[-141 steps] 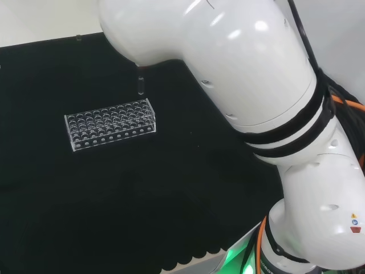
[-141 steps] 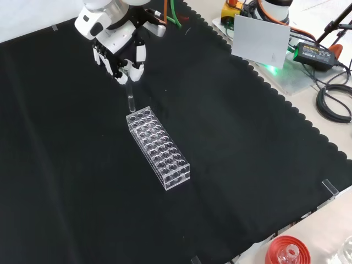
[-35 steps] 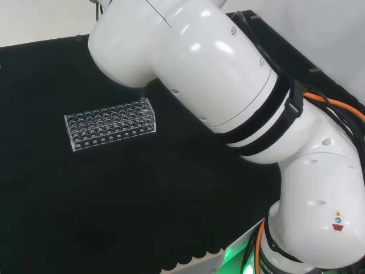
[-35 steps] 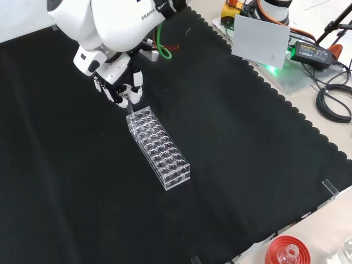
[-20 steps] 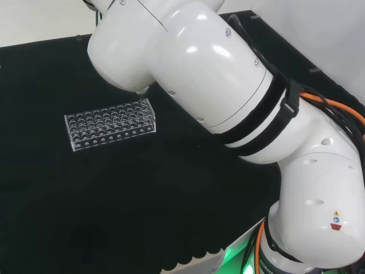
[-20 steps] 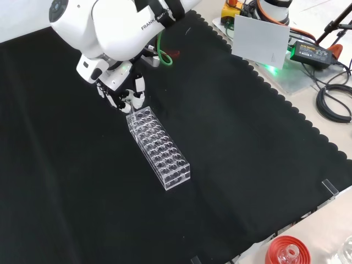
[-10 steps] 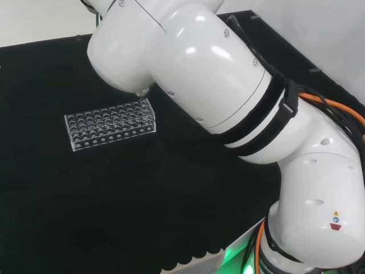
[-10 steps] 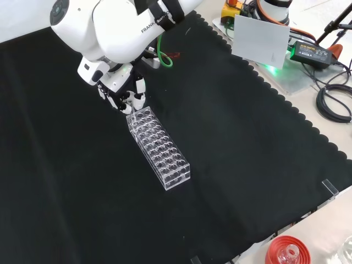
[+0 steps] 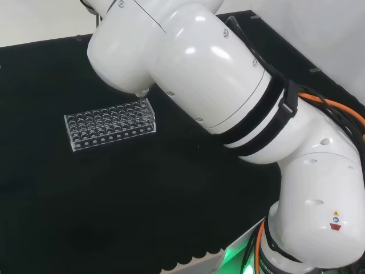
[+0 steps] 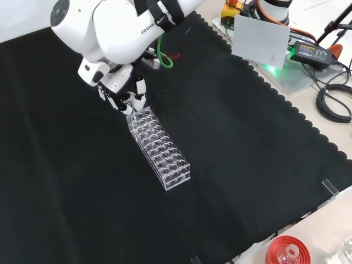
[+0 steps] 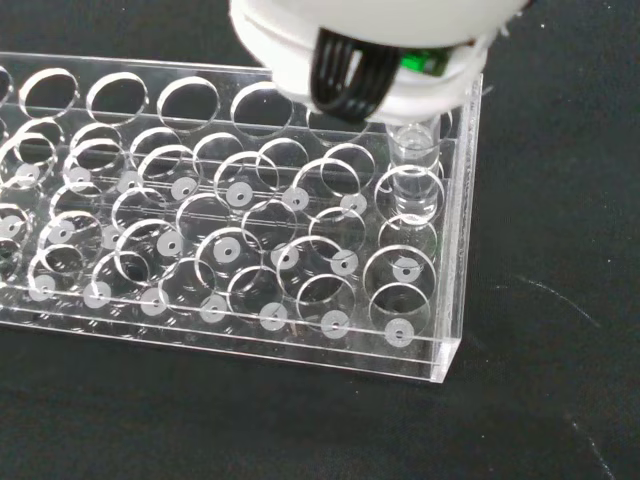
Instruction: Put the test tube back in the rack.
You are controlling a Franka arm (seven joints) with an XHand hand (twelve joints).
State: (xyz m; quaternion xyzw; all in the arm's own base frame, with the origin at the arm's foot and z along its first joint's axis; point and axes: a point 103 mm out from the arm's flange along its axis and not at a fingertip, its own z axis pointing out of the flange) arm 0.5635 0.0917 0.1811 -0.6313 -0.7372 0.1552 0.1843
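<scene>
Hand [image 10: 122,97] pinched on the clear test tube [image 11: 414,172], held upright and partly sunk in a far-end hole of the rack [image 10: 158,147] in the front view, presumably for a straight drop.

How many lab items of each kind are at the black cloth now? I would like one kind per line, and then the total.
Clear tube rack: 1
Test tube, standing in a hole at the rack's end: 1
Total: 2
</scene>
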